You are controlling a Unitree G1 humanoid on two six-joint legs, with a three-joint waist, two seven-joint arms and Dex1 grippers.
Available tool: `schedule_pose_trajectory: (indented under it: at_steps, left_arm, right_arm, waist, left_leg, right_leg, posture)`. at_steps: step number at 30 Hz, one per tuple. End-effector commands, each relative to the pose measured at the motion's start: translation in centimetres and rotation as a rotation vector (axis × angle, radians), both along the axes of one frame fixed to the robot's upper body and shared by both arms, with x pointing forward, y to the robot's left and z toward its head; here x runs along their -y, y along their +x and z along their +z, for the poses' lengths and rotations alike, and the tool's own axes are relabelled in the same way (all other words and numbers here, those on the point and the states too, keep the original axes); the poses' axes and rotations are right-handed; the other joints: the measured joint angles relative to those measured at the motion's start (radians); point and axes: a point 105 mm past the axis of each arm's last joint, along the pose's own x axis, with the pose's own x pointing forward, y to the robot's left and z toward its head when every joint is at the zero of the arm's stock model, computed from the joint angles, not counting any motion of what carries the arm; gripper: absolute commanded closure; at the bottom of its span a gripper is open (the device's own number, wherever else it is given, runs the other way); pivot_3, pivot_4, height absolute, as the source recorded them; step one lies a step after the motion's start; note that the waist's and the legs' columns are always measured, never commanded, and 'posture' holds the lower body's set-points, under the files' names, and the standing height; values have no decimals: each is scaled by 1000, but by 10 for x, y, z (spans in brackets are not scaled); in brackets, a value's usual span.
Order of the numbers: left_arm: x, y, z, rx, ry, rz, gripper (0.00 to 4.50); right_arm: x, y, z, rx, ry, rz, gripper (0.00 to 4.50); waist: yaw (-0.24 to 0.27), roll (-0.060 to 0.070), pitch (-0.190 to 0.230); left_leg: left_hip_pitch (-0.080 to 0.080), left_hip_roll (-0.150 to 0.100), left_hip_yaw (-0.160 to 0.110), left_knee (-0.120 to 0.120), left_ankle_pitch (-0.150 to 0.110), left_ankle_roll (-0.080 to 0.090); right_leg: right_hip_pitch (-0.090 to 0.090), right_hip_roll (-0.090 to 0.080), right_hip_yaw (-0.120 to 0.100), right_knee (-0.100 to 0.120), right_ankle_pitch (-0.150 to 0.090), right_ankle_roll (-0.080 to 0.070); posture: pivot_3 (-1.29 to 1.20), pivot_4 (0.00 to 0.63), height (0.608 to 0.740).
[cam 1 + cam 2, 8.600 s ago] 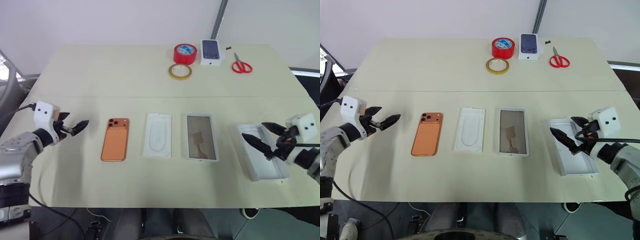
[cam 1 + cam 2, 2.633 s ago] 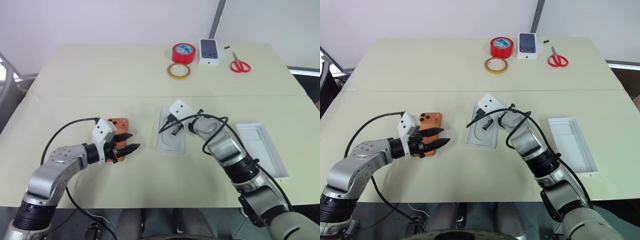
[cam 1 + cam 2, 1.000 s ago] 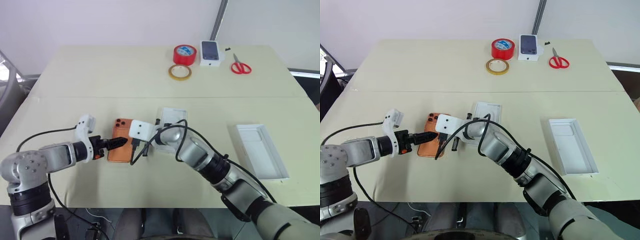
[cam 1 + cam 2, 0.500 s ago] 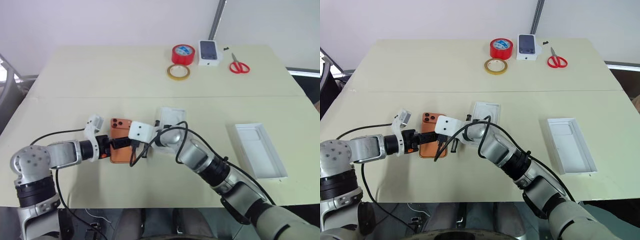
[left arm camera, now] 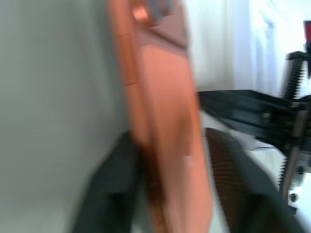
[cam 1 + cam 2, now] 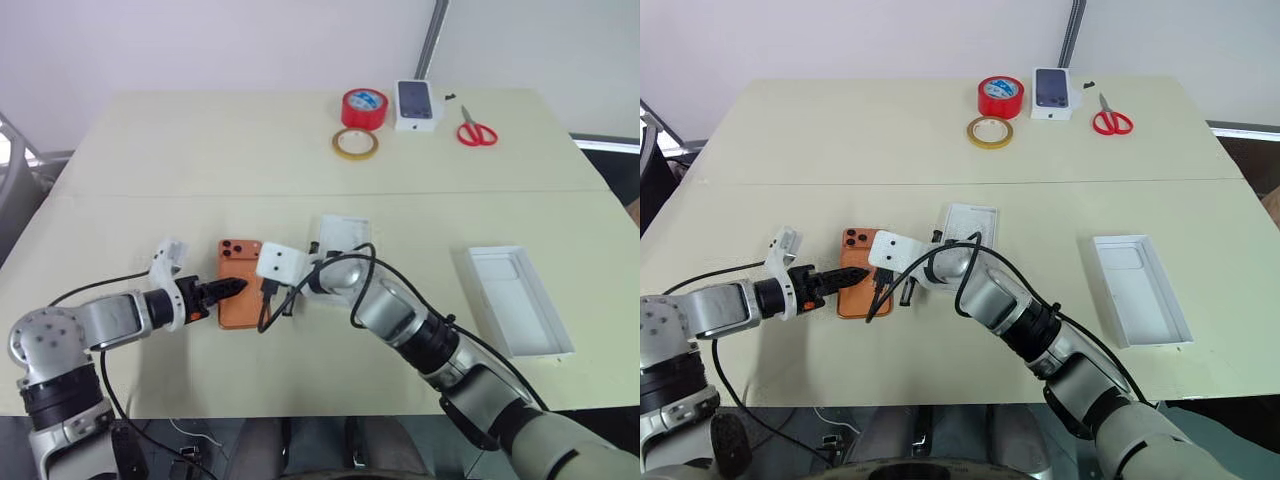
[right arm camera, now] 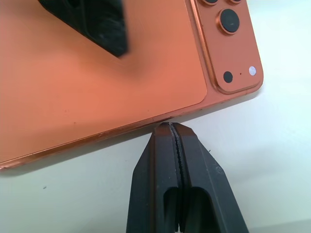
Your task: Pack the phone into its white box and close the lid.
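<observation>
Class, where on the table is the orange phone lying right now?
In the head views, the phone lies camera-side up left of centre, between the left gripper and right gripper, beside the white box.

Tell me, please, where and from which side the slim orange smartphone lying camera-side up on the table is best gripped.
Grip the slim orange smartphone across its thin long edges, coming in low from its left. It lies flat, so only those edges offer purchase. The left gripper already straddles that edge, while the shut right gripper braces the opposite one.
</observation>
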Motion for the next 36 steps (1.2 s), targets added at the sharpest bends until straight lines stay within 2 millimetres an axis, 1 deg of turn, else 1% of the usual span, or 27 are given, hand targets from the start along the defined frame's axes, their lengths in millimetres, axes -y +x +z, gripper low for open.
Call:
schedule_pose_trajectory:
  at_steps: [1, 5, 7, 9, 12, 13, 15, 17, 18, 21, 22, 24, 27, 28, 30, 31, 33, 36]
  left_arm:
    - [-8, 0, 8, 22, -28, 30, 2809]
    - [-6, -3, 6, 12, -61, 31, 2809]
    - [-4, -4, 4, 8, -74, 28, 2809]
    - [-2, -4, 5, 14, -93, 30, 3367]
    - [-2, -3, 11, 34, -148, 42, 4482]
    - [-1, -3, 13, 38, -165, 44, 4482]
    - [2, -1, 25, 75, -216, 44, 4482]
    - [6, 1, 34, 98, -222, 41, 4482]
    - [8, 1, 36, 100, -220, 42, 4482]
    - [24, 9, 61, 157, -273, 17, 4482]
    - [29, 11, 67, 167, -285, 9, 4482]
    - [39, 15, 73, 174, -286, -19, 4482]
    - [67, 23, 76, 159, -300, -87, 4482]
    - [72, 24, 77, 154, -303, -100, 4482]
    - [91, 29, 73, 120, -308, -146, 4482]
    - [100, 33, 71, 106, -310, -163, 4482]
    - [110, 38, 69, 89, -314, -177, 4482]
    - [127, 46, 59, 69, -279, -213, 4482]
  right_arm:
    - [1, 1, 26, 15, 85, -12, 4500]
    - [11, -1, 45, 24, 140, -30, 4500]
    - [15, -1, 50, 31, 148, -37, 4500]
    - [19, -2, 55, 35, 160, -46, 4500]
    - [34, -7, 66, 52, 185, -51, 4500]
    - [38, -9, 69, 56, 190, -50, 4500]
    - [51, -18, 77, 64, 219, -29, 4500]
    - [66, -24, 82, 66, 240, -23, 4500]
    - [70, -26, 82, 67, 244, -25, 4500]
    - [102, -30, 90, 107, 277, -51, 4500]
    - [109, -33, 92, 112, 284, -52, 4500]
    - [122, -39, 90, 85, 289, -46, 4500]
    - [146, -45, 83, 34, 291, -79, 4500]
    - [150, -46, 82, 28, 290, -84, 4500]
    - [159, -48, 81, 9, 313, -113, 4500]
    - [163, -49, 81, 6, 321, -121, 4500]
    - [166, -50, 81, 5, 326, -131, 4500]
    - [173, -54, 84, 6, 342, -154, 4500]
  waist:
    - [2, 0, 0]
    - [3, -1, 1]
    - [3, -1, 1]
    - [2, -1, 1]
    - [7, -1, 0]
    - [6, -1, 0]
    - [6, -2, 0]
    - [8, -3, 1]
    - [8, -3, 1]
    - [11, -4, 2]
    - [14, -4, 2]
    - [10, -4, 2]
    - [11, -4, 2]
    - [11, -4, 2]
    - [9, -4, 2]
    - [8, -4, 2]
    - [7, -4, 2]
    - [10, -4, 2]
  left_leg:
    - [0, 0, 0, 0, 0, 0]
    - [-1, 0, 0, 0, 0, 0]
    - [-1, 0, 0, 0, 0, 0]
    - [-1, 0, 0, -1, 0, 0]
    - [-1, 0, 0, -1, 0, 0]
    - [-1, 0, 0, -1, 0, 0]
    - [-1, 0, 0, -2, 0, 0]
    - [-1, 0, 0, -3, 0, 0]
    - [-1, 0, 0, -4, 0, 0]
    - [-1, 0, 0, -4, -1, 2]
    - [-1, 0, 0, -4, -2, 4]
    - [-1, -1, 0, -4, -2, 4]
    - [0, -1, 0, -4, -2, 4]
    - [0, -1, 0, -4, -2, 4]
    - [0, -1, 0, -4, -2, 4]
    - [0, -1, 0, -4, -2, 3]
    - [0, -1, 0, -3, 1, 0]
    - [0, -1, 0, -3, 1, -1]
  right_leg:
    - [0, 0, 0, 0, 0, 0]
    - [-1, 0, 0, 0, 0, 0]
    - [-1, 0, 0, 0, 0, 0]
    - [-1, 0, 0, 0, 0, 0]
    - [-1, -1, 0, -1, 0, 0]
    - [-1, -1, 0, -1, 0, 0]
    - [-1, -1, 0, -1, 0, 0]
    - [-1, -2, 0, -2, 0, 0]
    - [-1, -1, 0, -2, 0, 0]
    - [-1, -2, 0, -2, 0, 0]
    - [-1, -2, 0, -3, 0, 0]
    - [0, -2, 0, -3, 0, 0]
    - [1, -2, 0, -4, 0, 0]
    - [1, -1, 0, -4, 0, 0]
    - [2, -1, 0, -4, 0, 0]
    - [2, -1, 0, -4, 0, 0]
    - [2, 0, 0, -4, 0, 0]
    - [2, 1, 0, -4, 0, 0]
  posture:
    - [0, 150, 740]
    - [0, 150, 740]
    - [0, 150, 740]
    - [0, 150, 740]
    - [0, 150, 740]
    - [0, 150, 740]
    - [0, 150, 740]
    - [0, 150, 740]
    - [0, 150, 740]
    - [0, 150, 740]
    - [0, 150, 740]
    - [0, 150, 740]
    - [0, 150, 740]
    - [0, 150, 740]
    - [0, 150, 740]
    - [0, 150, 740]
    - [0, 150, 740]
    - [0, 150, 740]
